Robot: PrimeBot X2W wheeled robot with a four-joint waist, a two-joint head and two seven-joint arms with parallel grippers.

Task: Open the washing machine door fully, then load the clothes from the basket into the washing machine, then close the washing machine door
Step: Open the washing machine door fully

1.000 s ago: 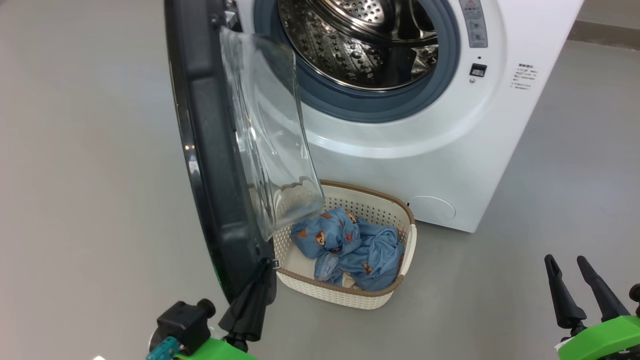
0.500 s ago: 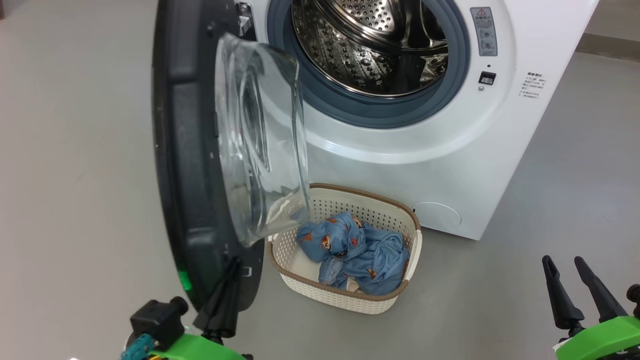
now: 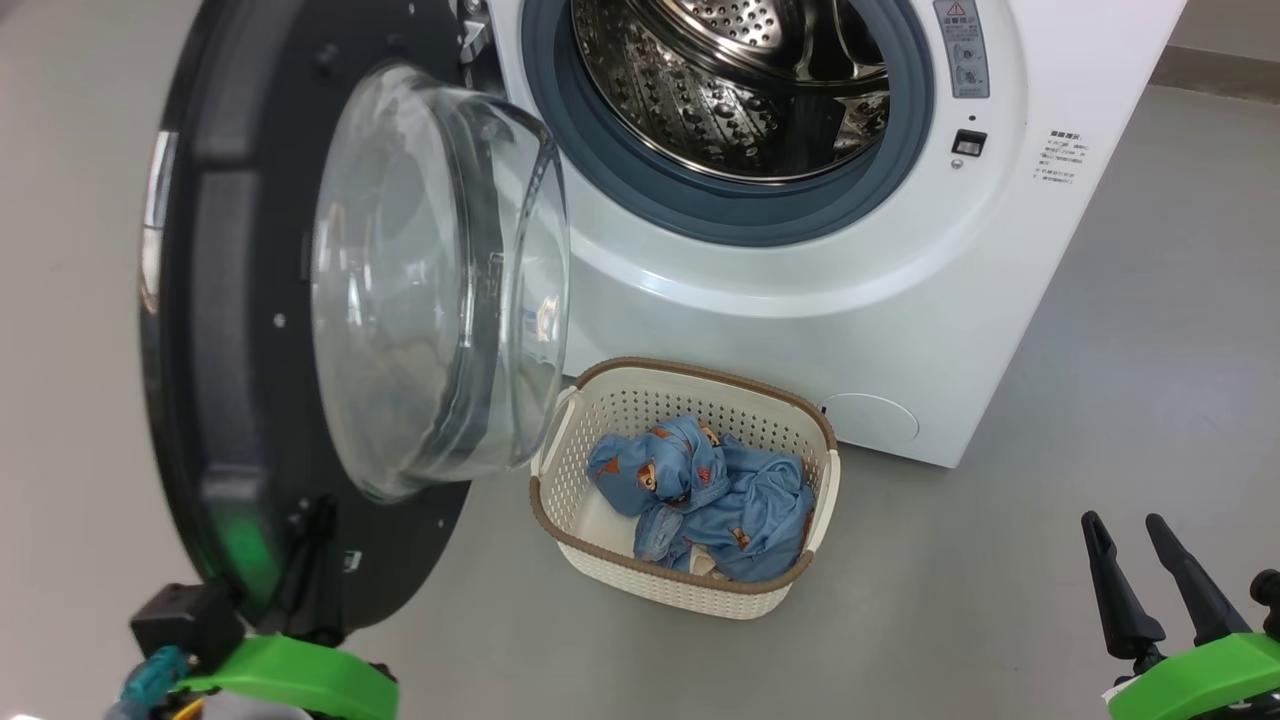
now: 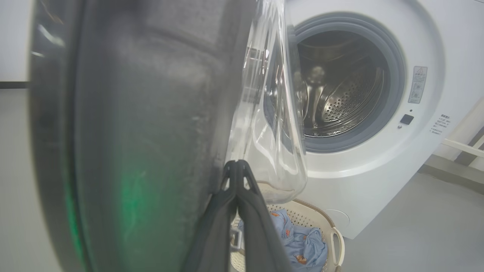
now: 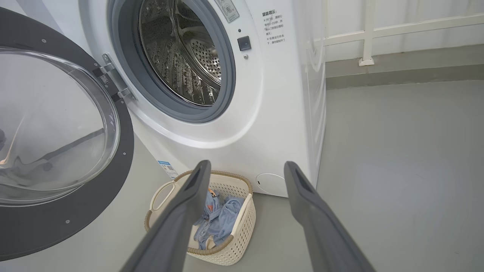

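**Washer Door Open Wide, Clothes Seen in the Basket**

The white boxy front-loading washing machine is seen ahead of both pairs of fingers, its perforated steel drum exposed inside the grey rubber gasket. The large round glossy black washing machine door, with its bulging clear glass bowl, is stood wide open. Its lower inner rim is met by the left gripper, whose two long dark fingers are pressed together with nothing between them; whether the door is actually touched cannot be told. The small rectangular cream plastic basket, brown-rimmed and perforated, is set on the grey floor against the machine's front, between the two grippers. The light blue bear-printed clothes are bunched inside it. The right gripper is held well apart from the basket, its fingers spread wide and empty.
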